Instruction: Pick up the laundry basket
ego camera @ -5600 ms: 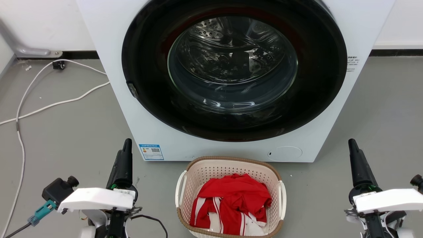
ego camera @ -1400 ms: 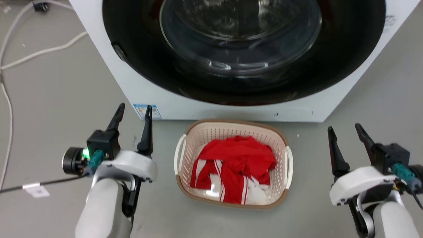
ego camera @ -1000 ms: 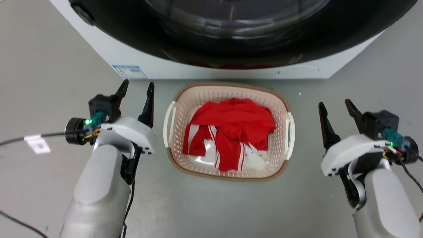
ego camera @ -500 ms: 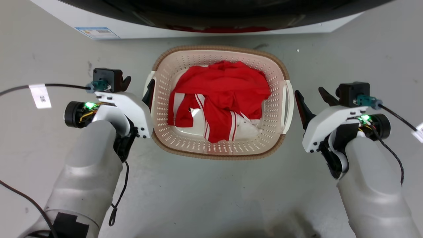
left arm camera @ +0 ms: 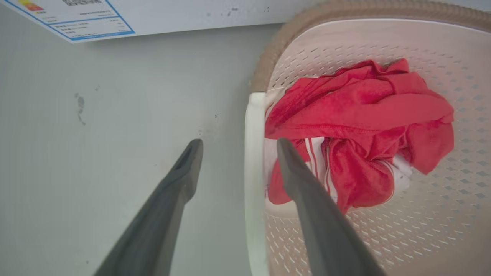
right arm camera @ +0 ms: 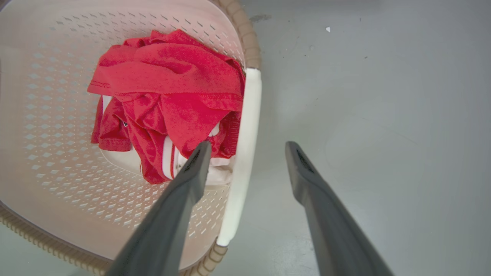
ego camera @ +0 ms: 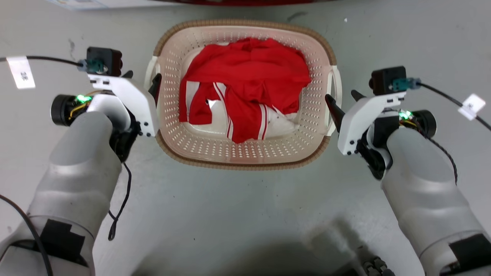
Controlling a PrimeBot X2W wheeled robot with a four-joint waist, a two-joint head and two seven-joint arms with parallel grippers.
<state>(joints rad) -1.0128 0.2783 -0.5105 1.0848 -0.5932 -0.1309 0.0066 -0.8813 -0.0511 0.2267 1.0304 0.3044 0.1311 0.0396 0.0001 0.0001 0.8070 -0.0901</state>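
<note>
The laundry basket [ego camera: 238, 153] stands on the grey floor, cream and perforated with a brown rim, holding red and white clothes [ego camera: 249, 73]. My left gripper [ego camera: 141, 78] is open astride the basket's left white handle [ego camera: 149, 74]. In the left wrist view the left gripper [left arm camera: 239, 142] has one finger inside the basket and one outside, with the handle [left arm camera: 254, 184] between them. My right gripper [ego camera: 341, 96] is open in the same way over the right handle [ego camera: 336, 88]. The right wrist view shows the right gripper [right arm camera: 248, 145] with that handle [right arm camera: 247, 115] between its fingers.
The washer's white base [left arm camera: 153, 11] with a blue-edged label runs just beyond the basket. Tagged cables [ego camera: 23, 73] trail from both wrists over the grey floor [ego camera: 238, 214].
The head camera has tilted further down, so the washer has slid out at the top. Both open grippers have closed in on the basket and now straddle its side handles.
</note>
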